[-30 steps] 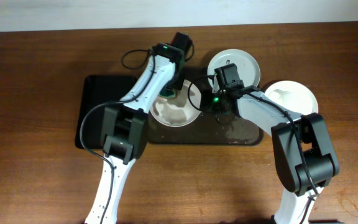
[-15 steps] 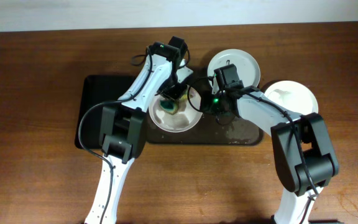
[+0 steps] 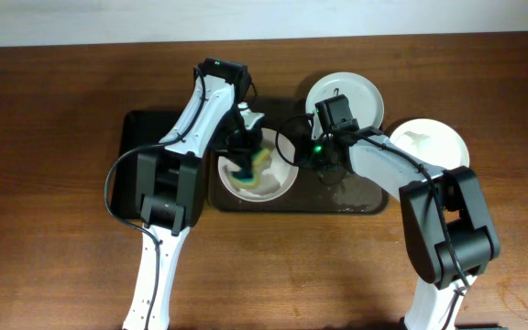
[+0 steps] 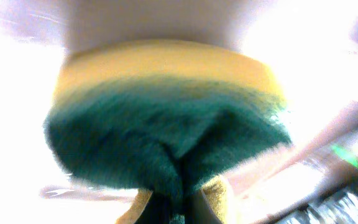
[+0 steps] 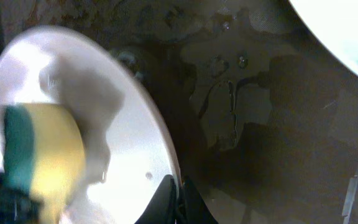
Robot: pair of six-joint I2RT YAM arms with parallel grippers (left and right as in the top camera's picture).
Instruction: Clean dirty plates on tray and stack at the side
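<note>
The left gripper was closed on a yellow and green sponge and pressed it on a white plate. This plate lay in the left part of the brown tray, which looked wet. The right gripper pinched the rim of the same plate with its fingers almost together. A second plate sat at the far edge of the tray. A third plate lay on the table, just beside the tray's right end.
</note>
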